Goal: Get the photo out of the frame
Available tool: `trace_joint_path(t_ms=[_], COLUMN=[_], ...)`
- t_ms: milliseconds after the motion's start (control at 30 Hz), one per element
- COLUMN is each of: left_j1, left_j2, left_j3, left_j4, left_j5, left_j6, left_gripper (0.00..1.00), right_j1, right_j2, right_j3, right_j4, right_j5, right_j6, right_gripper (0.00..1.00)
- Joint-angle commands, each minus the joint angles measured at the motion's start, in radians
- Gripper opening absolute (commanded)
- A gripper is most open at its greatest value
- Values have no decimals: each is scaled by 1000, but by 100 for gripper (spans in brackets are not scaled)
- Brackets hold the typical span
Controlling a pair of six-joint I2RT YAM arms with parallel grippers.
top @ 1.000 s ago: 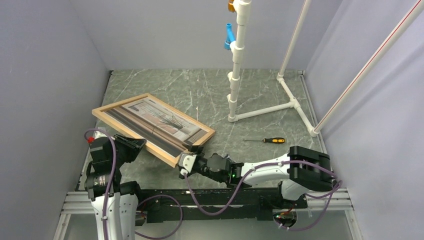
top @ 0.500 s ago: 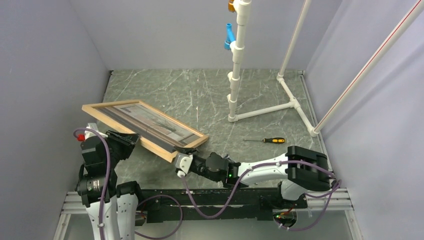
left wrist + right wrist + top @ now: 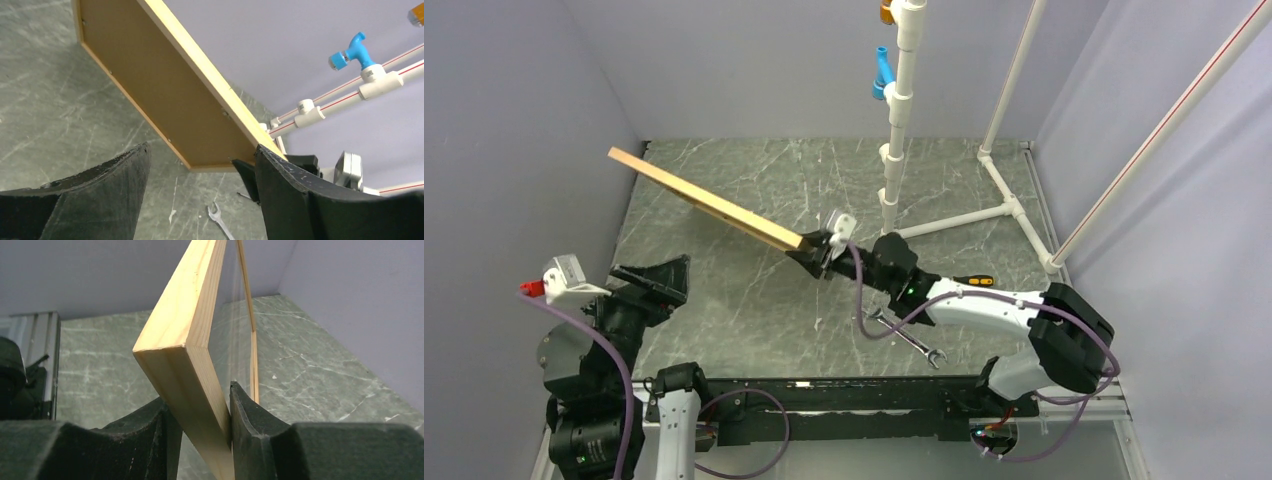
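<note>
The frame [image 3: 709,200] of light wood is held up off the table, tilted on edge, so the top view shows only its side. My right gripper [image 3: 820,250] is shut on its near right corner; in the right wrist view the wood corner [image 3: 186,352] sits clamped in the gripper [image 3: 200,397]. The left wrist view shows the frame's underside with the plain brown backing board [image 3: 160,95] and wood edge [image 3: 215,82]. The photo is hidden. My left gripper [image 3: 656,281] is open and empty, below and left of the frame, apart from it [image 3: 201,150].
A wrench [image 3: 906,338] lies on the table under my right arm, also in the left wrist view [image 3: 219,224]. A screwdriver [image 3: 972,281] lies to the right. A white pipe stand [image 3: 894,150] with a blue fitting [image 3: 882,72] stands at the back.
My right gripper has lifted the frame off the table and tipped it on edge, moving back. My left gripper has drawn away upward and slightly left. The wrench has come into view.
</note>
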Motion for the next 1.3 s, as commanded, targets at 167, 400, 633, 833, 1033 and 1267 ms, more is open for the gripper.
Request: trace_joint_path(t_ms=[167, 400, 633, 833, 1033, 1267], left_j1=[-1, -1, -1, -1, -1, -1], left_j2=[-30, -30, -38, -47, -11, 161], left_j3=[-19, -57, -120, -179, -240, -241], left_j4=[-10, 5, 20, 25, 50, 134], left_j5=[-23, -19, -7, -8, -30, 42], left_j6=[72, 73, 73, 82, 143, 227], left_gripper=[76, 76, 75, 75, 76, 75], right_j1=[-213, -277, -308, -313, -310, -284], right_j2=[112, 185, 220, 246, 267, 301], right_j3=[95, 130, 123, 100, 57, 9], right_j4=[-17, -51, -176, -238, -232, -179], right_j5=[-409, -384, -201, -20, 96, 106], right_j6=[610, 761, 778, 802, 857, 943], right_gripper=[0, 0, 0, 0, 0, 0])
